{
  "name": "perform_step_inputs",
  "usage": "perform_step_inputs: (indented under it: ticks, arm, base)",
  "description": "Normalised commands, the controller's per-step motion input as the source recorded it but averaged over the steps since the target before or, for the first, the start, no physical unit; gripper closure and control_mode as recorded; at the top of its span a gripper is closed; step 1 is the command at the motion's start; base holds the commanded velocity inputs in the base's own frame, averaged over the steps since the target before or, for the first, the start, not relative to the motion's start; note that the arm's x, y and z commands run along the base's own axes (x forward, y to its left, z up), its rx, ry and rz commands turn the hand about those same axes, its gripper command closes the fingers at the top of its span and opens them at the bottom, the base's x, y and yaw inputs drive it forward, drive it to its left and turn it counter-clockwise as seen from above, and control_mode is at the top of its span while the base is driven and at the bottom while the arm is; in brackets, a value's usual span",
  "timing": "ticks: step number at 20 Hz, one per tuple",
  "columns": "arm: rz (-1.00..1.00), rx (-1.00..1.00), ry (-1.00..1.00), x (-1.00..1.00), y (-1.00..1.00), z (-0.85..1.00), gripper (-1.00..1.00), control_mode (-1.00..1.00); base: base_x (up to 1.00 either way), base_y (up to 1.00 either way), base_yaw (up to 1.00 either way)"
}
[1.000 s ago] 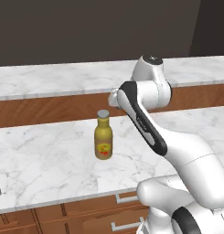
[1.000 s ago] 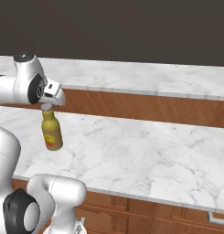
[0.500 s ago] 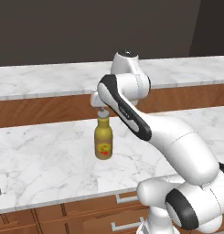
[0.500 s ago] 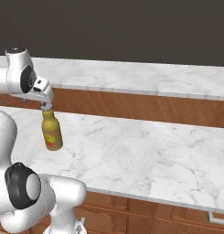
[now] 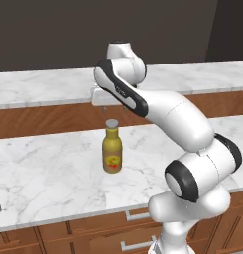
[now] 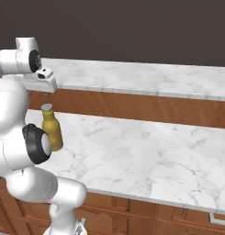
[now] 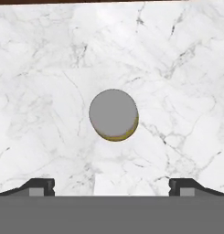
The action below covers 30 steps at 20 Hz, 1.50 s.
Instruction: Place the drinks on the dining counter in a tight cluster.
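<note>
The yellow bottle (image 5: 112, 152) stands upright on the near marble surface (image 5: 48, 173), its long axis vertical, and the tool (image 5: 104, 101) hangs directly above it, pointing straight down. In the hand view the grey cap (image 7: 113, 113) sits almost at the centre of the picture, a little ahead of the line between the two fingertips (image 7: 38, 187), with a sliver of yellow body showing at its lower edge; so the bottle lies nearly straight below the tool and close to its axis. From the right base view the tool (image 6: 44, 85) is clear of the bottle (image 6: 51, 127), with a gap between the fingertips and the cap.

The tool is released: its jaws stand spread wide, one at each side of the hand view, and they hold and touch nothing.

The far surface (image 5: 43, 89), across the brown wood panel (image 5: 43, 119), looks like the dining counter, so my judgement is that the bottle is not yet there. A straight descent over the cap would seem to bring the jaws around the neck.
</note>
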Motion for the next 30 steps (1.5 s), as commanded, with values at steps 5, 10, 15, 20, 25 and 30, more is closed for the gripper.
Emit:
perform_step_inputs:
  ticks: [5,10,15,20,25,30]
  arm:
    - [0.00,0.00,-0.10,0.00,0.00,-0.44,-1.00,-1.00]
    - [0.00,0.00,-0.12,0.00,0.00,-0.40,-1.00,-1.00]
    - [0.00,0.02,-0.13,0.06,-0.03,-0.41,-1.00,-1.00]
    - [0.00,0.00,0.05,0.26,0.00,-0.01,-1.00,-1.00]
    - [-0.04,0.00,0.17,0.49,0.00,0.00,-1.00,-1.00]
    - [-0.04,0.00,0.11,0.32,0.00,0.00,-1.00,-1.00]
  base:
    - [0.00,0.00,0.00]
    - [0.00,0.00,0.00]
    - [0.00,0.00,0.00]
    - [0.00,0.00,0.00]
    - [0.00,0.00,0.00]
    - [0.00,0.00,0.00]
